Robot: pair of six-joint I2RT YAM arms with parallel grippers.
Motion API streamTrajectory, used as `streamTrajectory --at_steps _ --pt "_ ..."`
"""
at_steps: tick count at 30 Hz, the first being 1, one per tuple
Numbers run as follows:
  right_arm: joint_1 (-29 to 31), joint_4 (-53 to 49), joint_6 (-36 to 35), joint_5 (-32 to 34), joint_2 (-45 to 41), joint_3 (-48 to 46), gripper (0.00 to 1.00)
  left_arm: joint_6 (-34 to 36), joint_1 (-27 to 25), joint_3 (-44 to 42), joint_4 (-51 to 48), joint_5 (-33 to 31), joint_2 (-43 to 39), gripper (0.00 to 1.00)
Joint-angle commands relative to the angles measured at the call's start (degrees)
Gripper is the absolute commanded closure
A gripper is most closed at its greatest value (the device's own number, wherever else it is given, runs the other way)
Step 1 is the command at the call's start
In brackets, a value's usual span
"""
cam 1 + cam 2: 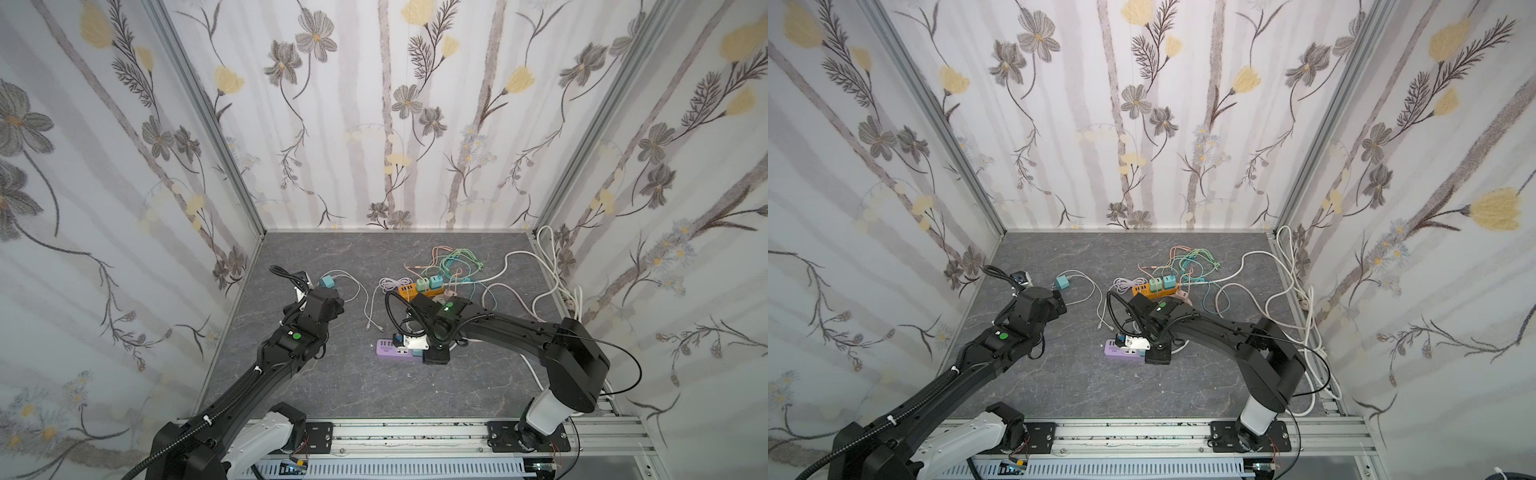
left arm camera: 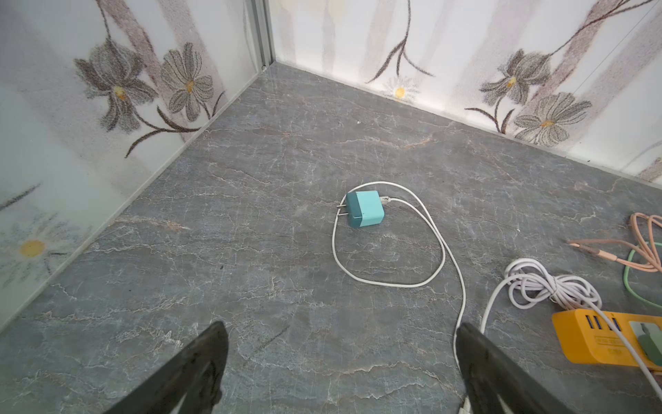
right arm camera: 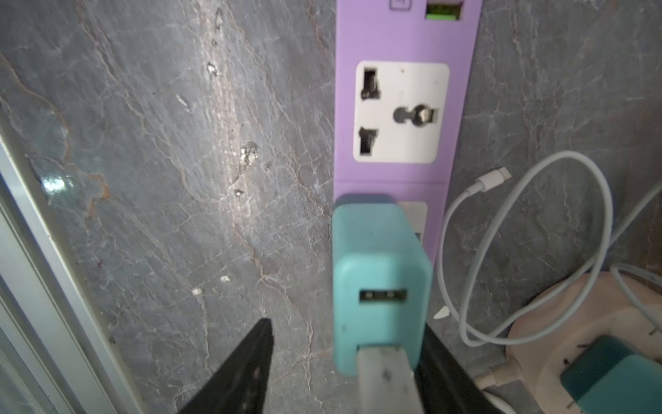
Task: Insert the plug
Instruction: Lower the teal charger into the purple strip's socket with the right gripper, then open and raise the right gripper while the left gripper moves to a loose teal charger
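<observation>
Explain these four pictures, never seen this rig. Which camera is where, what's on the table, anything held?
A black left arm and right arm sit on a rail at the front of a grey table. Both top views come from one overhead camera pair. Each wrist view looks past that arm's gripper.

On the table are a loose teal charger with a white cable, an orange power strip holding chargers, a cable tangle and a purple power strip.

The left gripper is open and empty, facing the loose teal charger. The right gripper is open around a second teal charger standing in the purple power strip. Nothing is held.
</observation>
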Motion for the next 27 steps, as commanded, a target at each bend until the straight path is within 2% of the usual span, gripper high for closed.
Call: streamTrajectory --at_steps 1,4,8,14,17,21,24,27 --pt "-0.43 1.06 0.53 -0.23 -2.43 -1.33 0.01 0.11 0.65 1.81 -2.44 2.56 2.05 0.0" --pt "-1.05 2.32 1.77 -0.96 -5.72 -3.44 0.01 0.97 1.67 3.42 -2.21 5.19 4.66 0.0" --pt "-2.06 5.6 3.35 -3.34 -12.66 -6.99 0.01 4.84 4.59 8.33 -4.63 12.05 10.94 0.0" --pt "-4.61 15.08 7.35 -4.45 -25.98 -14.7 0.01 13.04 9.26 20.98 -14.51 20.0 25.82 0.0" --pt "-5.73 21.72 10.36 -1.98 -32.12 -18.67 0.01 17.58 11.35 28.3 -20.25 23.65 33.53 0.07" --pt "-5.94 28.94 13.59 1.77 -38.19 -23.31 0.01 24.64 12.07 37.09 -26.66 24.66 42.44 0.16" --pt "-6.82 32.15 14.85 3.41 -40.84 -25.44 0.01 31.28 12.21 41.9 -30.23 24.94 47.35 0.18" --pt "-7.89 33.76 15.6 4.88 -41.65 -26.33 0.01 35.89 13.36 47.31 -33.07 24.31 52.16 0.27"
